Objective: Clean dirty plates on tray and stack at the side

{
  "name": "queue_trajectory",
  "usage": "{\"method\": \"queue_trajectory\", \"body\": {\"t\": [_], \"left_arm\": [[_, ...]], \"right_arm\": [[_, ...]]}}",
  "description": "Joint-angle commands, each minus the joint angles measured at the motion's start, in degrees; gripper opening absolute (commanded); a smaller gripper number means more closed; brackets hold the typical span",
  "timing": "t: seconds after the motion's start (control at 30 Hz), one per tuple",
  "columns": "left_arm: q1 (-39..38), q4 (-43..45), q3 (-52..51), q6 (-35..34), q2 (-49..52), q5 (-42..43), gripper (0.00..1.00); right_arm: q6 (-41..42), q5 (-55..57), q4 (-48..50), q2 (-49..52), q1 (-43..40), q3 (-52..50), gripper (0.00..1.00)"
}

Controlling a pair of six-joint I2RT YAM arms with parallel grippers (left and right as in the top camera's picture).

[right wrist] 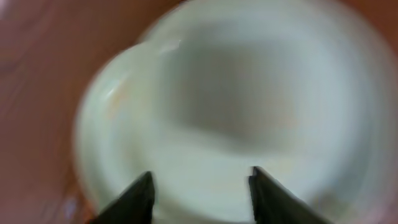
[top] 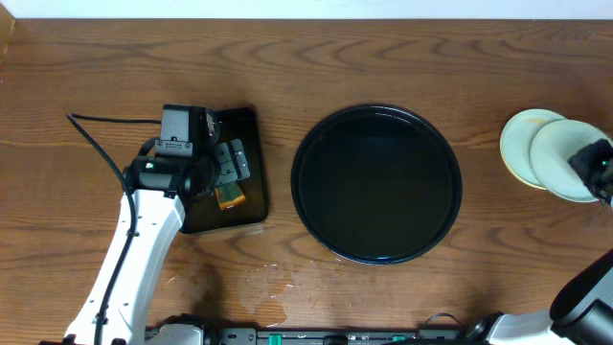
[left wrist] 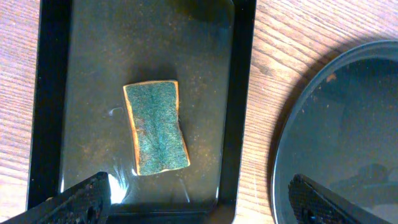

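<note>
Left claw point(left wrist: 199, 196) hangs wide open over the sponge point(left wrist: 155, 127) in the small tray point(left wrist: 46, 93). The big round tray point(top: 296, 182) is bare. The plates point(top: 546, 153) sit partly overlapping on the counter point(top: 383, 57) far right, under the half-open, empty right claw point(right wrist: 201, 175). Stacking looks unfinished; next, close the claw. The plate count is two.

Middle of the surface point(top: 287, 67): round tray point(top: 376, 182). Left, just beside it: rectangular tray point(top: 254, 206), sponge point(left wrist: 155, 127) lying inside. Right, apart, near the surface's edge: plates point(top: 525, 144), one overlapping another.
</note>
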Motion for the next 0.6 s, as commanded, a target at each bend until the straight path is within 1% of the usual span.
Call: {"method": "queue_trajectory", "body": {"t": [0.0, 0.07, 0.13, 0.23, 0.27, 0.3, 0.33, 0.43, 0.57], "left_arm": [[0.1, -0.2, 0.9, 0.5, 0.4, 0.5, 0.92], [0.1, -0.2, 0.9, 0.5, 0.4, 0.5, 0.92], [0.1, -0.2, 0.9, 0.5, 0.4, 0.5, 0.92], [0.1, -0.2, 0.9, 0.5, 0.4, 0.5, 0.92], [0.1, -0.2, 0.9, 0.5, 0.4, 0.5, 0.92], [0.1, -0.2, 0.9, 0.5, 0.4, 0.5, 0.92], [0.1, -0.2, 0.9, 0.5, 0.4, 0.5, 0.92], [0.1, -0.2, 0.9, 0.5, 0.4, 0.5, 0.92], [0.1, -0.2, 0.9, 0.5, 0.4, 0.5, 0.92]], "right_arm": [[-6.1, -16.4, 1.8, -2.7, 0.1, 0.4, 0.52], [-4.9, -16.7, 0.6, -4.7, 0.3, 0.4, 0.52], [-3.5, -13.4, -1.5, -6.1, 0.5, 0.4, 0.45], [-2.3, -1.3, -3.9, -6.0, 1.2, 0.4, 0.35], [-1.0, 4.5, -4.8, -5.3, 1.7, 0.4, 0.22], [0.2, 8.6, -5.0, -4.5, 2.1, 0.4, 0.14], [0.7, 11.4, -4.8, -3.4, 2.5, 0.4, 0.1], [0.8, 15.6, -2.7, 1.5, 3.4, 0.4, 0.06], [0.7, 15.9, -2.1, 7.1, 3.4, 0.4, 0.02]]}}
